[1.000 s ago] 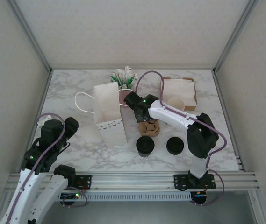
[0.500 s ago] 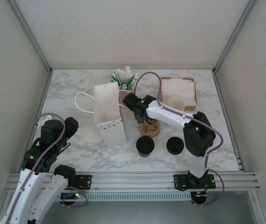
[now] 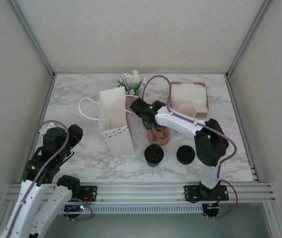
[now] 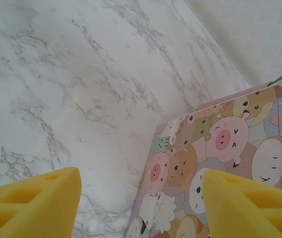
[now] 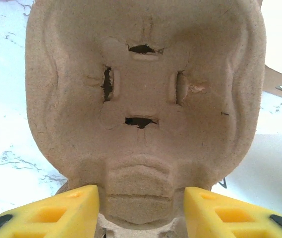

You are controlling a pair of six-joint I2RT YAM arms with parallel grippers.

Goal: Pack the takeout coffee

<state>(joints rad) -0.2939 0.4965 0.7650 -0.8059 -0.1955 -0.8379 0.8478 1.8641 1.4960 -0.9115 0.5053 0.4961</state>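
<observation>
Top external view: the takeout coffee [image 3: 154, 154] stands on the marble table [image 3: 71, 104], just near of the pulp cup carrier [image 3: 158, 137] and right of the white paper bag [image 3: 115, 124]. Right wrist view: the right gripper [image 5: 141, 208] straddles the carrier's near lobe, a finger close on either side (whether they press it cannot be told). Left wrist view: the left gripper [image 4: 141, 208] is spread wide and empty, facing a cartoon-printed panel [image 4: 220, 163].

One bag [image 3: 115, 119], one carrier [image 3: 158, 137], one box [image 3: 190, 95], two black lids [image 3: 153, 154] [image 3: 185, 154].
</observation>
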